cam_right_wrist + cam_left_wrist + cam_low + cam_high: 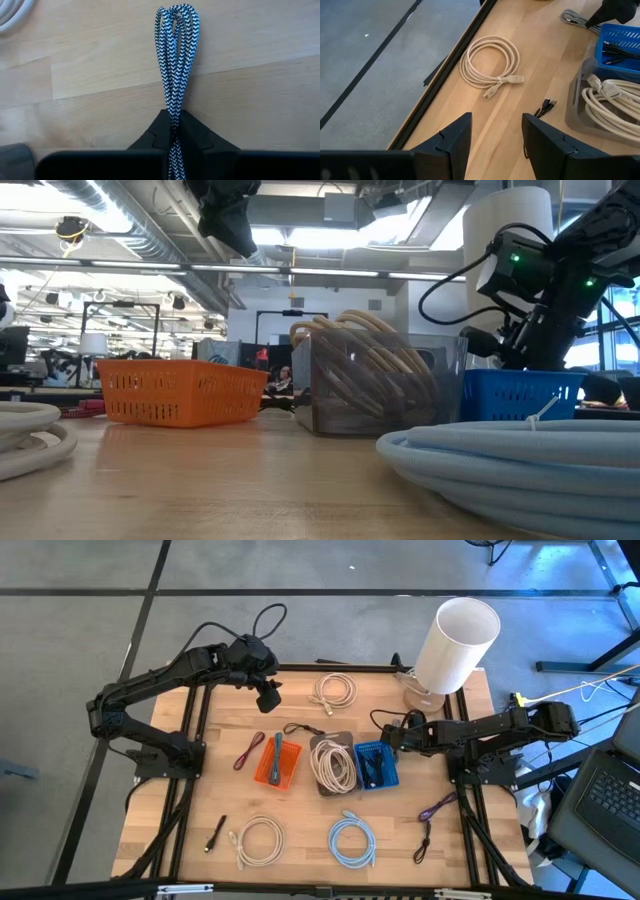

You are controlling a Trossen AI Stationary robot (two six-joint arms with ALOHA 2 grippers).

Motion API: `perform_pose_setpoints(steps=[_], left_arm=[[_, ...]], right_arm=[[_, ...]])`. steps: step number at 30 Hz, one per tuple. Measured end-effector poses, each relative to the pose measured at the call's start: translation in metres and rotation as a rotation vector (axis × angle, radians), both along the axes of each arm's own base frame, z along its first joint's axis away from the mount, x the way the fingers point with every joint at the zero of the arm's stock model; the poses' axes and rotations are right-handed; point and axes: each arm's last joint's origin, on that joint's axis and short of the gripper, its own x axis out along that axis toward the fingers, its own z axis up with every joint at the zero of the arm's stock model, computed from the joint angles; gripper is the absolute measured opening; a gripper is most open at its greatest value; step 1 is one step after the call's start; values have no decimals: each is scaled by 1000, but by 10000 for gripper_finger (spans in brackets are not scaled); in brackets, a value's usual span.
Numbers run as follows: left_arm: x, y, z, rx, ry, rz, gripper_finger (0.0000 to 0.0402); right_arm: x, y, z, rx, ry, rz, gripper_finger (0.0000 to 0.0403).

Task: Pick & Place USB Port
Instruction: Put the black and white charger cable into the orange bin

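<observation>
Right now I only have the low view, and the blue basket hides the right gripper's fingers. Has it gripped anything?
Observer: Yes. The right gripper is shut on a black-and-white braided cable, beside the blue basket.
Operator: And the left one?
Observer: The left gripper is open and empty, raised near the table's far edge, facing a cream cable coil.
</observation>
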Motion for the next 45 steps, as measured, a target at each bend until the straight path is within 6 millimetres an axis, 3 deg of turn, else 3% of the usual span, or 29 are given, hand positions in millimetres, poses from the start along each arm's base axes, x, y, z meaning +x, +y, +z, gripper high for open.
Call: perform_pose_setpoints(steps=[10, 17, 31, 45], left_arm=[[0, 0, 0, 0, 0, 0, 166], [0, 0, 0, 2, -4, 0, 166], [0, 0, 0, 1, -5, 2, 166], [0, 0, 0, -14, -15, 17, 166]], right_arm=[[1, 0, 2, -3, -28, -4, 139], [0, 0, 5, -8, -34, 1, 163], [-1, 0, 5, -10, -29, 1, 151], [-7, 1, 3, 27, 52, 18, 16]])
